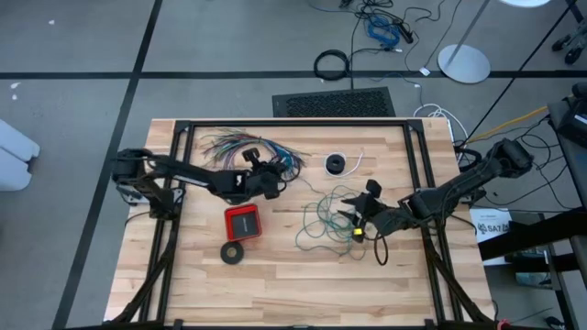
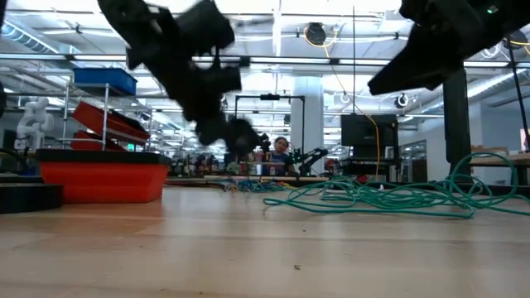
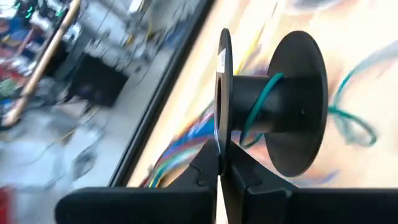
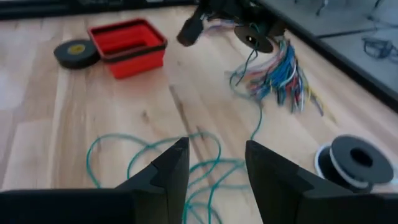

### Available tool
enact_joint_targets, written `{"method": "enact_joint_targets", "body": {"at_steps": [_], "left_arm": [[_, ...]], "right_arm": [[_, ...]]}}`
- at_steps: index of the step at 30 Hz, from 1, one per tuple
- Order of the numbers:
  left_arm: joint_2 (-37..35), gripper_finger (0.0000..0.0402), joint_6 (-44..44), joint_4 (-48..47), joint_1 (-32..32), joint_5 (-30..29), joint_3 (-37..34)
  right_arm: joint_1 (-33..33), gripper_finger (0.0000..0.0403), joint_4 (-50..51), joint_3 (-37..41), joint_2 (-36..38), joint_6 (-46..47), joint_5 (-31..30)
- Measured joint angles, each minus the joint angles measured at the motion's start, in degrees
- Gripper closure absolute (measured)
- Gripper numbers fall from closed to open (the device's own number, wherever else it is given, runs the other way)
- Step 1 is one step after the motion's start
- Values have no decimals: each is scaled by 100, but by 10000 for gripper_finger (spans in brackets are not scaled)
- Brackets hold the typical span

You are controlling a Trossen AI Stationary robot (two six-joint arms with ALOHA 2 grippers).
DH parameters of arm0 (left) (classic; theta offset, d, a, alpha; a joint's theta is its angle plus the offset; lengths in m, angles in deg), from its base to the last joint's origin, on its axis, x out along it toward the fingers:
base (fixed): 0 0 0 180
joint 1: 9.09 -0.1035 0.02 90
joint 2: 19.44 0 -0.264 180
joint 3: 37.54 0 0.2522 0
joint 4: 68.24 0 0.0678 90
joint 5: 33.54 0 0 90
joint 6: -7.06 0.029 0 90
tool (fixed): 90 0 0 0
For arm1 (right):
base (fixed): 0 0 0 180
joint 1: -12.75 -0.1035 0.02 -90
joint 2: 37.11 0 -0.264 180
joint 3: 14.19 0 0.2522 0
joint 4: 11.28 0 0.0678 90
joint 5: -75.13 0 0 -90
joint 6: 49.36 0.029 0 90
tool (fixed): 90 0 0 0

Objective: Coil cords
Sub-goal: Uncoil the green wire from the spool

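Note:
A long teal-green wire (image 1: 323, 220) lies in a loose tangle on the wooden table, right of centre. One strand runs up to a black spool (image 3: 280, 106) and wraps round its core. My left gripper (image 1: 266, 176) is shut on that spool, above the table beside the fanned coloured wires (image 1: 243, 145). My right gripper (image 4: 216, 155) is part open well above the tangle's right side, with nothing between its fingers. A thin white cord on a small black round reel (image 1: 339, 165) lies flat toward the far edge. My left gripper pinches the rim of the spool's thin near flange (image 3: 222, 134) between its two fingers. The spool is lifted clear of the table with its axis roughly level. The teal wire (image 3: 258, 112) loops round the core and trails off slack toward the table.
A red box (image 1: 243, 222) and a black tape-like ring (image 1: 232, 252) sit left of the tangle, toward the near edge. The many-coloured wire bundle spreads along the far left. A black frame (image 1: 293, 123) borders the table's far and side edges.

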Motion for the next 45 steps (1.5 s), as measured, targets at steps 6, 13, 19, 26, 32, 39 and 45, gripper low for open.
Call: {"method": "enact_joint_targets", "body": {"at_steps": [6,13,19,26,32,39,45], "left_arm": [[-456,396,-260,721,128,691,0],[-494,396,-720,1509,179,1401,0],[-494,396,-910,1649,259,1573,0],[-470,396,-1059,1975,404,1616,0],[-405,396,-1214,2107,526,1685,0],[-403,396,-1363,2459,649,1768,0],[-403,396,-1501,2606,723,1796,0]], "right_arm": [[222,259,-810,0,-29,-664,34],[410,259,-2537,0,-592,-1649,755],[636,259,-3744,-2,-1333,-2225,949],[1094,259,-4440,-2,-1926,-2151,1504],[1539,259,-4520,-2,-2102,-2087,1490],[1962,259,-4409,-2,-2228,-1827,1505],[2053,267,-4439,-2,-2229,-1799,1509]]}}
